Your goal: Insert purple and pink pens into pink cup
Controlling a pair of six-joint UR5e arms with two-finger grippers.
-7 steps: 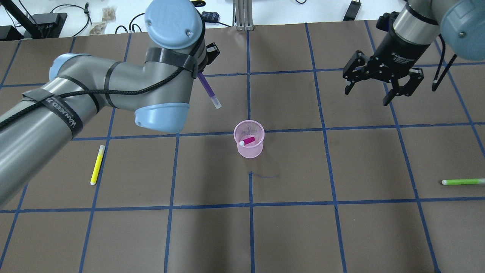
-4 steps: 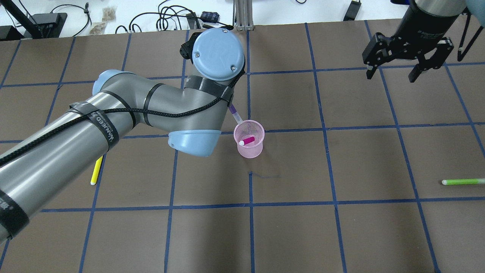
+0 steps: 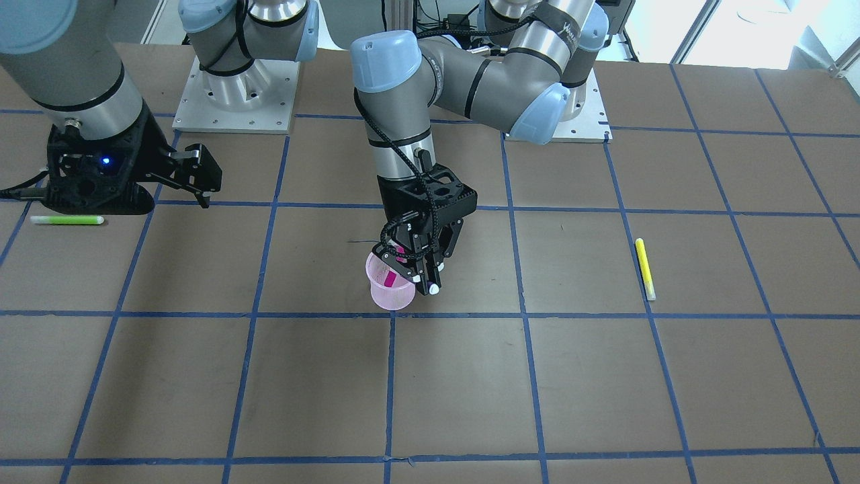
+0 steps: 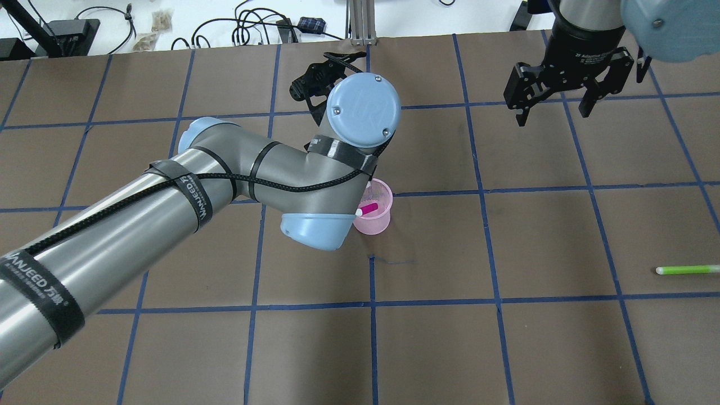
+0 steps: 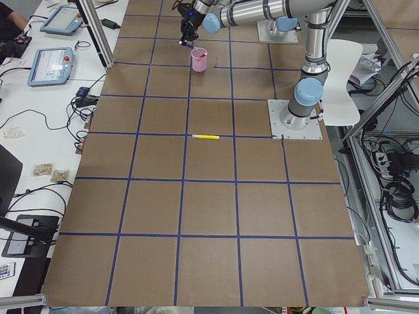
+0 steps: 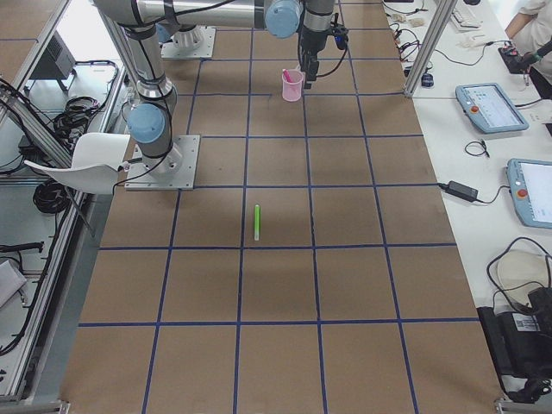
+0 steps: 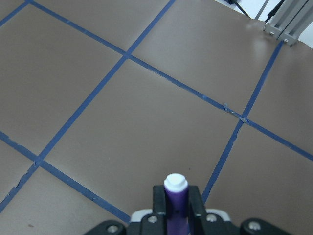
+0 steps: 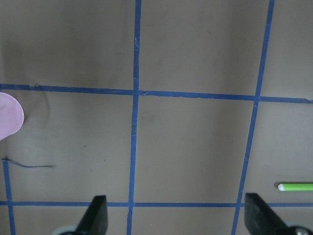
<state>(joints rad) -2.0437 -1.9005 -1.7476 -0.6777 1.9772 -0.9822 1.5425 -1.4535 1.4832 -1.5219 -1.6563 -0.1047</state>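
Gripping: my left hand (image 3: pixel 418 277) is clamped on the purple pen (image 7: pixel 176 198), its white end pointing away from the wrist
Position: that hand hangs right at the rim of the pink cup (image 4: pixel 378 220), near the middle of the counter (image 4: pixel 506 337); I cannot tell whether the pen's tip is inside
Cup contents: the pink pen (image 4: pixel 368 209) leans inside
Other side: my right hand (image 4: pixel 554 111) is raised toward the right edge, fingers spread, holding nothing
Loose pens: green pen (image 4: pixel 686 270) by the right edge, yellow pen (image 3: pixel 643 269) toward the left edge

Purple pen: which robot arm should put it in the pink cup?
Left. The left gripper holds the purple pen by the pink cup; the right gripper is open, far away.
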